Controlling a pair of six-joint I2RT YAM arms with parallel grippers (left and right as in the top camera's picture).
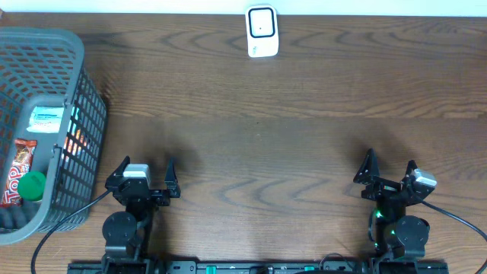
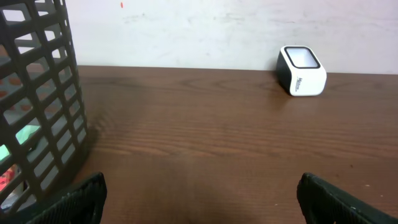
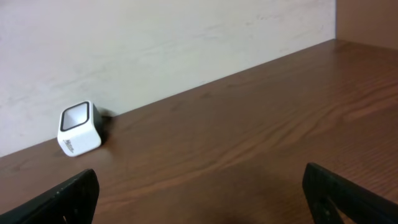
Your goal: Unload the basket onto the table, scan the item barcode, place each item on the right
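Scanner (image 1: 262,32) at 12 o'clock on the table's (image 1: 266,137) far edge, basket (image 1: 87,114) at 9 o'clock holding packets (image 1: 46,118), left gripper (image 1: 147,164) at 7 o'clock beside the basket, right gripper (image 1: 390,160) at 5 o'clock.

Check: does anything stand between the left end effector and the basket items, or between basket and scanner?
Yes: the basket's mesh wall stands between the open left end effector and the items inside, so reach probably has to come over the rim. From basket to scanner, nothing visible stands on the table.
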